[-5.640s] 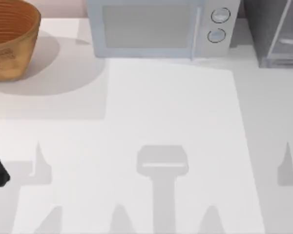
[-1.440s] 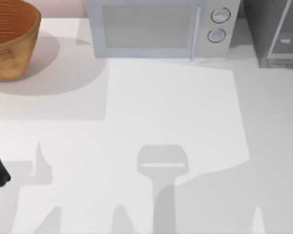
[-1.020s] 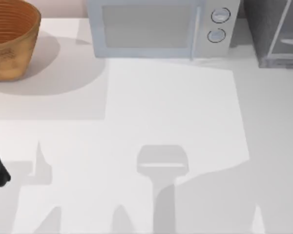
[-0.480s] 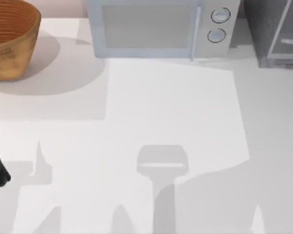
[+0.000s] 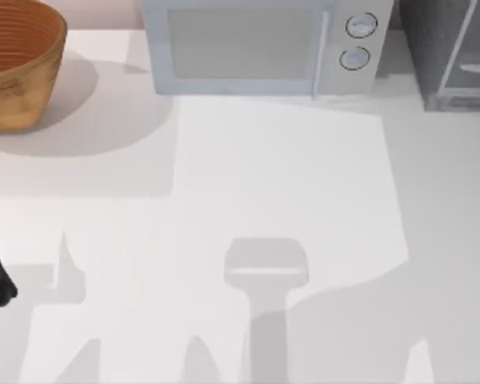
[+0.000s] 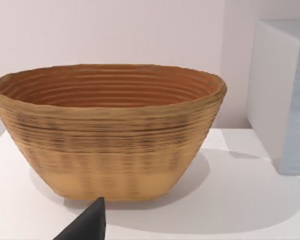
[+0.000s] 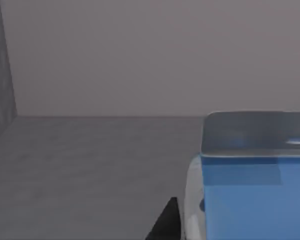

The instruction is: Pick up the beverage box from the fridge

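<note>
Inside the fridge [image 5: 452, 56] at the bench's far right corner, the beverage box [image 7: 250, 200] sits just beside one right gripper fingertip [image 7: 166, 225]; finger spacing cannot be told.

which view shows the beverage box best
The right wrist view: the blue beverage box sits close to the camera on the fridge's grey floor, beside a black fingertip. In the top view, a pale shape behind the fridge door may be it.

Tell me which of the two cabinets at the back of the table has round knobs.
The pale blue-white microwave, in the middle of the back edge, has two round knobs beside its door. The dark grey fridge in the right corner has none.
</note>
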Available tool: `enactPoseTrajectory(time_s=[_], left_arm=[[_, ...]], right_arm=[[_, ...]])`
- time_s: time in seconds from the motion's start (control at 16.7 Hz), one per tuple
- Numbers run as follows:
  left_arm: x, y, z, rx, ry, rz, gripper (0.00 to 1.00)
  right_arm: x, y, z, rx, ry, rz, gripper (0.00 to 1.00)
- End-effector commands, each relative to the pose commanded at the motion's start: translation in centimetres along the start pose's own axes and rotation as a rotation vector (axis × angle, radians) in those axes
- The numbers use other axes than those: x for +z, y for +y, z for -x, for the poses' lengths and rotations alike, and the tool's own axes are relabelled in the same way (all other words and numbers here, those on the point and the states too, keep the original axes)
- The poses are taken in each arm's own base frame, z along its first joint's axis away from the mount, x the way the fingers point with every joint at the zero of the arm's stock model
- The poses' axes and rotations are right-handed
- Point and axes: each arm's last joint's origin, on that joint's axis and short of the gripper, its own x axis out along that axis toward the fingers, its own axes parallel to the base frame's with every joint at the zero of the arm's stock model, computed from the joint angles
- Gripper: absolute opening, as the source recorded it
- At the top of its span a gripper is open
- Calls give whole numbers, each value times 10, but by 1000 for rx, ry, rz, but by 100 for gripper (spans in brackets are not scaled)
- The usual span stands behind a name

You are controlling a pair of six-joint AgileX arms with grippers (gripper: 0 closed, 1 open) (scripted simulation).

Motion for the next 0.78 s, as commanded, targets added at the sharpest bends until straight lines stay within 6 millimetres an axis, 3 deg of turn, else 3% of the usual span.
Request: enactPoseTrajectory(time_s=[0.42,0.78], left_arm=[[0,0,0,0,0,0,100],[0,0,0,0,0,0,100]], right_arm=[[38,0,0,1,-3,0,0],[40,1,3,11,-13,0,0]])
